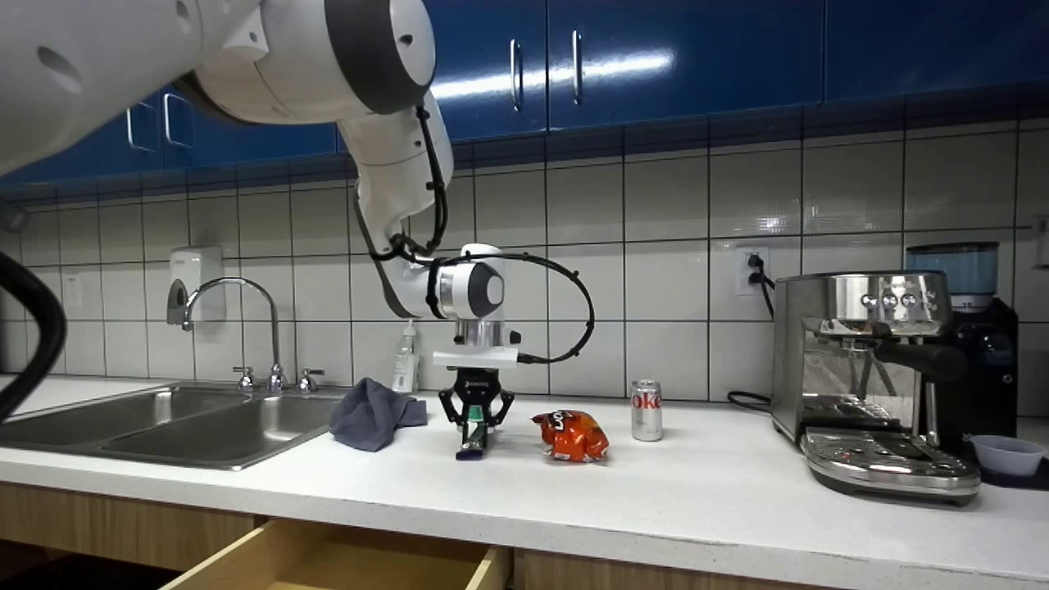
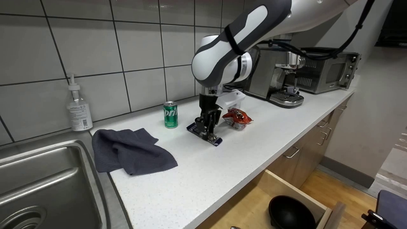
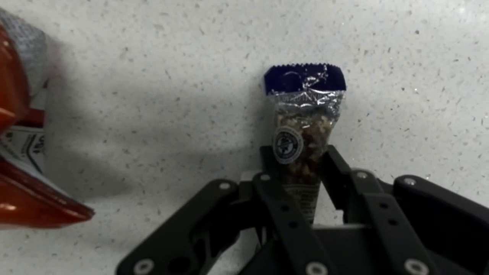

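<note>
Wrist view gives the closest look at the wrapped nut bar (image 3: 305, 149): slim and oblong, its clear film crinkled and glossy over chunky, pale-and-brown filling, with a round dark seal on its face and a flat navy end cut in a serrated edge. It lies lengthwise between the black metal fingers (image 3: 337, 172), which are drawn in to its width and press on both long sides around its middle. Beneath is the surface (image 1: 697, 500), hard, white and finely speckled.

To the left there, apart from the bar, bulges a puffed, creased orange-red snack bag (image 3: 11, 114) with silvery foil folds. In an exterior view, a smooth silver Coke can (image 1: 647, 414) stands upright to the right of the bag and a little farther back. A green metal Sprite can (image 2: 170, 115) is upright near the tiled wall (image 2: 140, 47), to the left of the fingers. Nearer, a dark grey-blue towel (image 2: 130, 152) with a woven texture slumps in soft folds beside the brushed stainless sink (image 2: 41, 168).

The glossy white arm (image 1: 397, 168) enters from the upper left in an exterior view, bends sharply downward at its elbow, and ends in a vertical wrist, so the fingers point straight down, low over the surface.
</note>
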Controlling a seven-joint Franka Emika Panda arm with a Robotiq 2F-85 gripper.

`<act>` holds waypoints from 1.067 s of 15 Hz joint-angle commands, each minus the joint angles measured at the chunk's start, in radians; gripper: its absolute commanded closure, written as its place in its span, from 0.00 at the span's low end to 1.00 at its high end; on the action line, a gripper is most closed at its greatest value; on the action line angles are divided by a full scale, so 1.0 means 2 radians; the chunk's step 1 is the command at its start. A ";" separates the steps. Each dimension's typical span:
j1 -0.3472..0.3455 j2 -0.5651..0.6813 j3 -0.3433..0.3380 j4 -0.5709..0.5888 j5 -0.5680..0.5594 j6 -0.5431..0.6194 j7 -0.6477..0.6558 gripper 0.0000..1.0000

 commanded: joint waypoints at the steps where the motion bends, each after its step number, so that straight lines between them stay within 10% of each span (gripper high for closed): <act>1: 0.008 -0.017 -0.004 -0.002 -0.013 -0.008 0.009 0.91; 16: 0.041 -0.161 0.003 -0.198 0.026 0.000 0.124 0.91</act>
